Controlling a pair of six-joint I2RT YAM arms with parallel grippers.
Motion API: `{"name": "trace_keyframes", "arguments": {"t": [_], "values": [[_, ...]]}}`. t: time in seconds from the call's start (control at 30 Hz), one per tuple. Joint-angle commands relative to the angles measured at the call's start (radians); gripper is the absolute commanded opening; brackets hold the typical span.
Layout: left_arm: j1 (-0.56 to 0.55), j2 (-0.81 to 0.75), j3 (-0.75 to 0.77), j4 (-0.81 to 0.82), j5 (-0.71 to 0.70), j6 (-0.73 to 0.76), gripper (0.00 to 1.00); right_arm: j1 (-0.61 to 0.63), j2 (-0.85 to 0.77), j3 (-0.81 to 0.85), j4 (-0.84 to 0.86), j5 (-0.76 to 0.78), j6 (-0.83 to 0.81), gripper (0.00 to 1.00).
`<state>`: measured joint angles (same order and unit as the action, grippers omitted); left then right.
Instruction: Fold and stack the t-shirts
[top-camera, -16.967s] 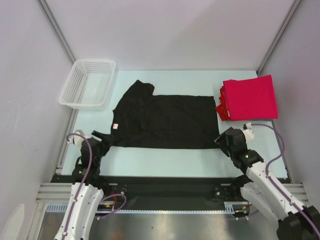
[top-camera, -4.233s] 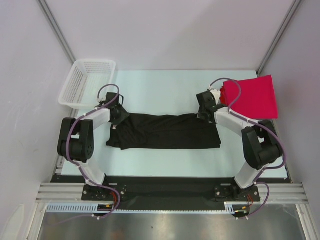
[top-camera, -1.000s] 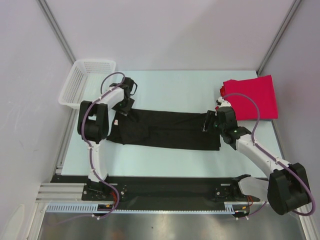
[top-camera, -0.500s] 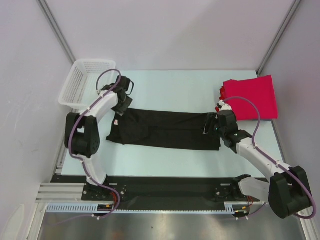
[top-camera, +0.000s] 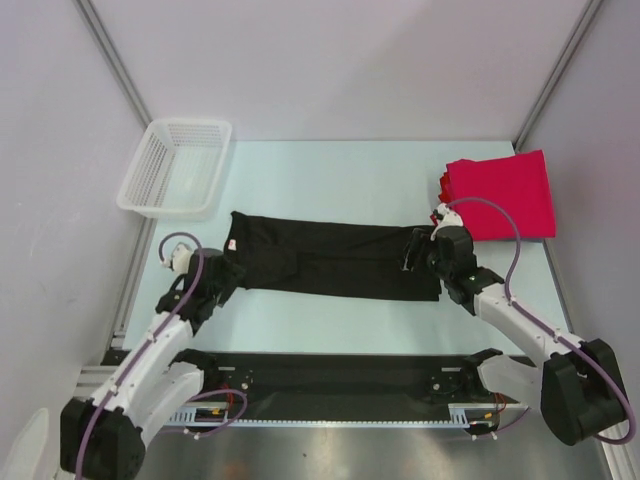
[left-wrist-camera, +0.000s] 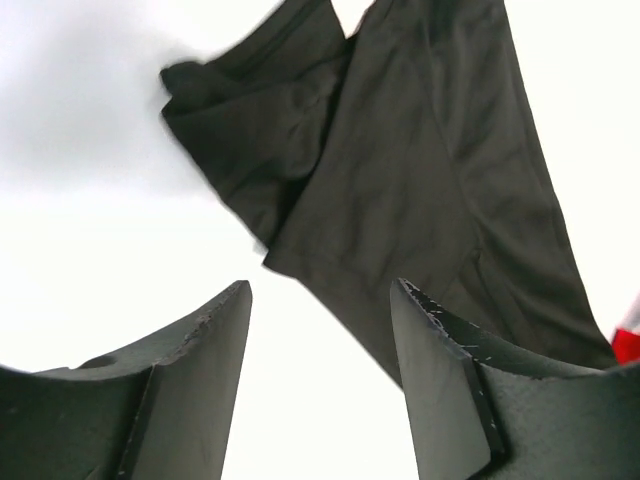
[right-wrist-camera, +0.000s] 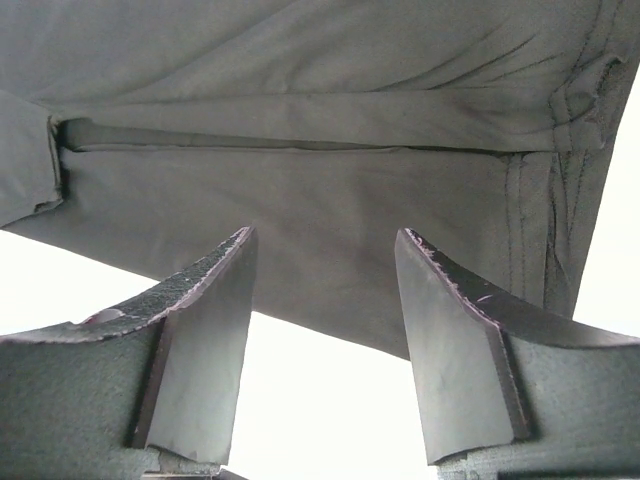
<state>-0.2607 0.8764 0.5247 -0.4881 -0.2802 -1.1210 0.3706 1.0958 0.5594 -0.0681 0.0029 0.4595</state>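
From above, the black t-shirt (top-camera: 330, 260) lies mid-table as a long folded band, with the red t-shirts (top-camera: 500, 195) stacked far right. My left claw (top-camera: 224, 273) is by its sleeve end and my right claw (top-camera: 413, 252) over its hem end. Through my left wrist I see the risk: pinching only the bunched sleeve (left-wrist-camera: 250, 100) would likely drag the fold apart. That claw gapes wide, empty, short of the cloth. Through my right wrist, the other claw is equally wide and empty above the shirt.

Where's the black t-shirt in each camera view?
Top external: the black t-shirt lies as a long band across the middle of the table.
Left wrist: the shirt fills the upper right.
Right wrist: the shirt fills the upper half.
Shared landmark: pale table surface along the shirt's edge.
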Motion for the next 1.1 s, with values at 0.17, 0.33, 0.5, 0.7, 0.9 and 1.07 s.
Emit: {"name": "trace_keyframes", "arguments": {"t": [0.17, 0.33, 0.5, 0.7, 0.9, 1.07], "values": [[0.0, -0.197, -0.262, 0.279, 0.042, -0.004, 0.71, 0.005, -0.103, -0.041, 0.059, -0.012, 0.01, 0.64], [0.0, -0.136, -0.374, 0.482, 0.004, -0.042, 0.76, 0.007, -0.146, -0.058, 0.027, -0.018, 0.021, 0.67], [0.028, -0.002, -0.377, 0.598, -0.017, -0.065, 0.73, 0.007, -0.211, -0.088, -0.01, -0.012, 0.028, 0.68], [0.075, 0.22, -0.371, 0.779, 0.021, -0.097, 0.68, 0.005, -0.286, -0.131, -0.071, -0.005, 0.079, 0.68], [0.078, 0.438, -0.295, 0.933, 0.061, -0.08, 0.54, 0.024, -0.267, -0.121, -0.229, 0.129, 0.142, 0.65], [0.078, 0.541, -0.206, 0.97, 0.064, -0.057, 0.48, 0.053, -0.232, -0.093, -0.369, 0.284, 0.286, 0.63]]}}
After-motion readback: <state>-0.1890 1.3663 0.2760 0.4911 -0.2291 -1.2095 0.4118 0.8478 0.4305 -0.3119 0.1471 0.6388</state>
